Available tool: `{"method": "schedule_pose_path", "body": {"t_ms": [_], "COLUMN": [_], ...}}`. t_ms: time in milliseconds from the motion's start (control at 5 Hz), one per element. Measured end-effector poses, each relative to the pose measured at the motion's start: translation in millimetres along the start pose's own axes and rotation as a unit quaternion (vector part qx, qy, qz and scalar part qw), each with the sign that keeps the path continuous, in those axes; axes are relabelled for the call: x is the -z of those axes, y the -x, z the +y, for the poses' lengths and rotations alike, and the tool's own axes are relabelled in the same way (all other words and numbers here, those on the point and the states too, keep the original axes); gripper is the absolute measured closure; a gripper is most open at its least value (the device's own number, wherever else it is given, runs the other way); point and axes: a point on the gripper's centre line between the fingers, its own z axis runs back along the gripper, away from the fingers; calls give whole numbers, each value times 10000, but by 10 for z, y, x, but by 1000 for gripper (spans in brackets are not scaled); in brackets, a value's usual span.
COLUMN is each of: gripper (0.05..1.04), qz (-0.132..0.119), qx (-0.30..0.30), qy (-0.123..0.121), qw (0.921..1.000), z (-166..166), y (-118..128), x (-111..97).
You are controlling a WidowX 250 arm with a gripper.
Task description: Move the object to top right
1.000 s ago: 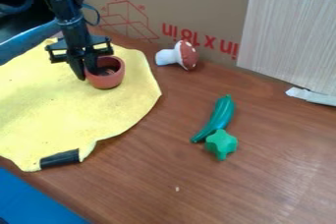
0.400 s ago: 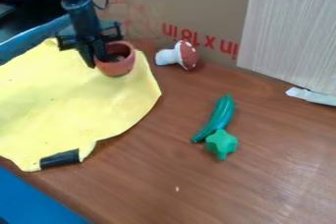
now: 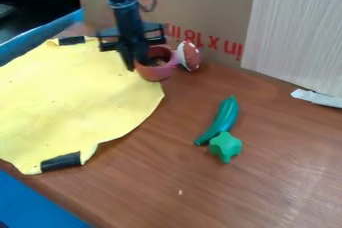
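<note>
My gripper (image 3: 136,61) hangs at the upper left of the camera view, shut on the left wall of a small reddish-brown pot (image 3: 154,70). One finger is outside the pot and the other reaches inside it. The pot is upright over the right edge of the yellow cloth, just left of the toy mushroom and overlapping its white stem in the view. Whether the pot touches the surface or the mushroom, I cannot tell.
A red-capped mushroom (image 3: 190,56) lies by the cardboard wall (image 3: 200,2). A green zucchini (image 3: 221,119) and a green star-like piece (image 3: 226,146) lie right of centre. The yellow cloth (image 3: 73,102) covers the left, and a white strip (image 3: 316,98) is at far right.
Gripper and pot have moved together to the right, from over the cloth to beside the mushroom. The cloth's upper edge with a black patch has come into sight. The other objects have stayed put.
</note>
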Motion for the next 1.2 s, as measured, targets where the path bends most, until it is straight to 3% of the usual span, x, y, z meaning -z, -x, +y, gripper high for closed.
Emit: {"method": "schedule_pose_path", "body": {"t_ms": [200,400,800,1200], "gripper": [931,931,931,931], "qz": [-51,208,339,424], "qx": [-94,-276,-397,-310], "qy": [-86,-176,-263,-295], "qw": [9999,9992,9983,9982], "z": [-243,-441,-740,-933], "y": [-50,-101,-159,-59], "x": [24,193,368,464]}}
